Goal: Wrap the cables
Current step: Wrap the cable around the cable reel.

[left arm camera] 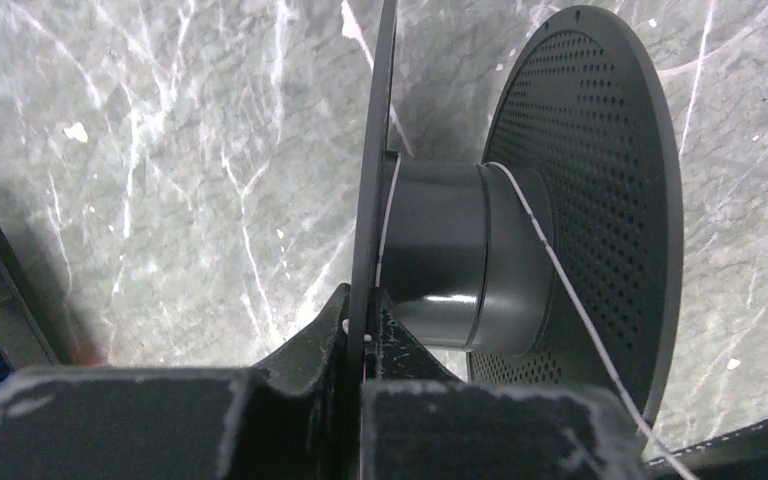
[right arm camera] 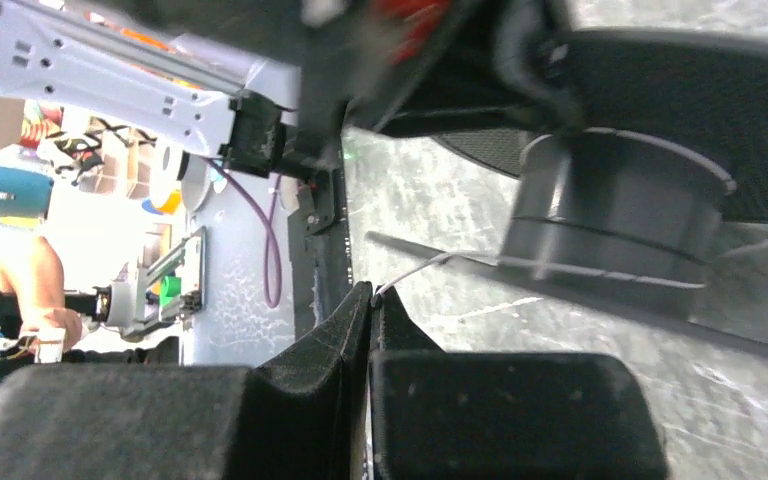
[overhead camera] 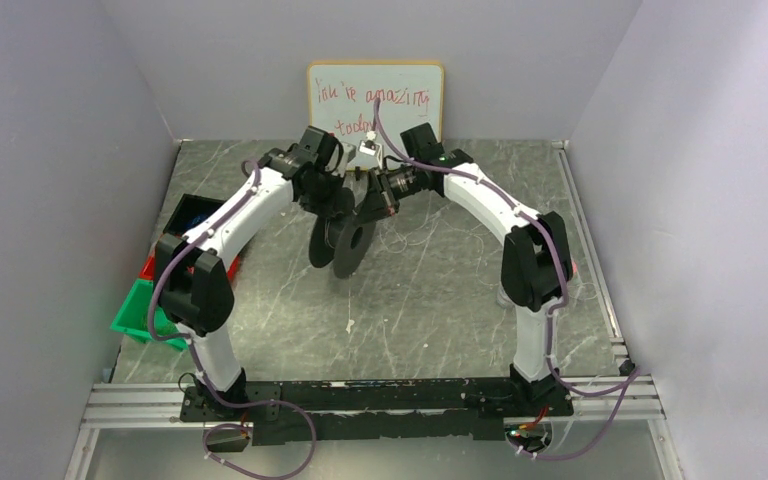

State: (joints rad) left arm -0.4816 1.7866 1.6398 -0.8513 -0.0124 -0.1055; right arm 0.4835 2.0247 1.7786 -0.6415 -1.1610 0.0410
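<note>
The table (overhead camera: pixel 440 310) is a grey marbled surface between pale walls. The left arm (overhead camera: pixel 245 205) and right arm (overhead camera: pixel 490 200) rise from the near edge and converge over the far middle of the table. A whiteboard (overhead camera: pixel 375 95) with red handwriting leans against the back wall. At the left edge sit three bins, one after another: a green bin (overhead camera: pixel 135 310) nearest, a red bin (overhead camera: pixel 148 266) behind it, and a black bin (overhead camera: pixel 185 212) farthest.

A black two-flanged spool (overhead camera: pixel 350 245) hangs above the table between the two wrists, with its flanges roughly upright. In the left wrist view its far flange is perforated and its hub is smooth and dark.

The left gripper (left arm camera: pixel 358 335) is clamped on the thin edge of the spool's near flange, with one finger on each side of it. The right gripper (right arm camera: pixel 370 300) has its fingers pressed together, and a thin white strand emerges from between their tips.

The cables (left arm camera: pixel 570 300) are thread-thin and whitish. One strand leaves the hub and runs diagonally across the perforated flange toward the lower right. In the right wrist view a cable (right arm camera: pixel 415 270) spans from the fingertips to the spool, and a few pale turns lie around the hub. Faint whitish strands also lie loose on the table to the right of the spool; the top view does not show their full course.
</note>
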